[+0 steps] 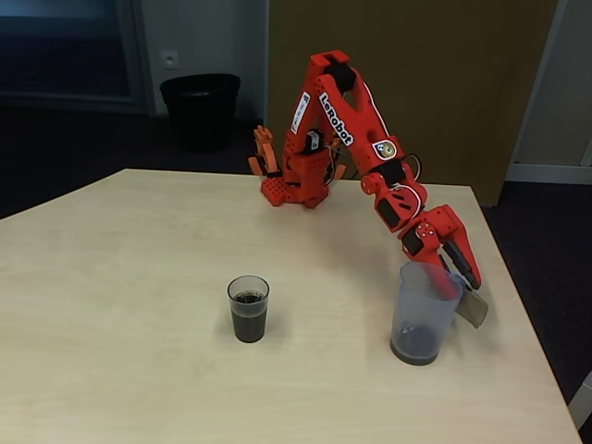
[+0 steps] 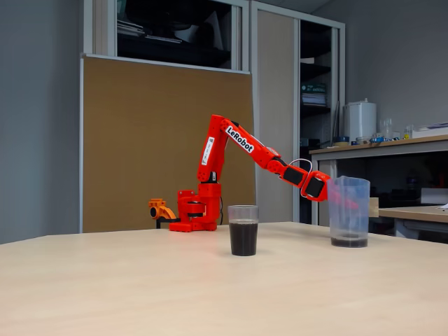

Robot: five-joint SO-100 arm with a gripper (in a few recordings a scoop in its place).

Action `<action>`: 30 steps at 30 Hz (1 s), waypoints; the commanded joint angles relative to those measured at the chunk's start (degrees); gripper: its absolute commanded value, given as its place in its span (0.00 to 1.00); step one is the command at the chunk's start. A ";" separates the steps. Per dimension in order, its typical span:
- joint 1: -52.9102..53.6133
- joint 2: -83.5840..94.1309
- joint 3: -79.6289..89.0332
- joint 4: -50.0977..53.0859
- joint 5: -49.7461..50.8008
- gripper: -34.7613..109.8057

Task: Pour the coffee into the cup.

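Evidently the pour itself is looking finished, and the step in hand is setting down or letting go of the jug. The pale wooden table (image 1: 139, 277) is carrying everything, with the red arm (image 1: 347, 129) reaching from its base at the far edge down toward the right side of a fixed view. Standing upright on the table there is the translucent jug (image 1: 421, 314), now holding only a thin dark layer at its bottom. The claw (image 1: 458, 277) is sitting at the jug's rim and handle side, one finger seeming to dip inside the wall, but whether it is clamping the jug or has already let go, I cannot tell. Well apart to the left, the cup (image 1: 249, 308) is standing upright near the table's middle, and the coffee (image 1: 249, 319) is filling it to roughly two-thirds, as both fixed views are showing. My judgement: the next move is calling for a clean release and a straight lift clear, without tipping the jug.
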 commanded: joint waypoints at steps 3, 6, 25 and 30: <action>0.88 4.66 -0.62 -1.41 0.79 0.35; 0.97 4.66 -0.44 -1.32 1.41 0.35; 1.76 5.62 1.67 0.70 6.86 0.34; 2.02 5.98 2.29 1.67 7.82 0.34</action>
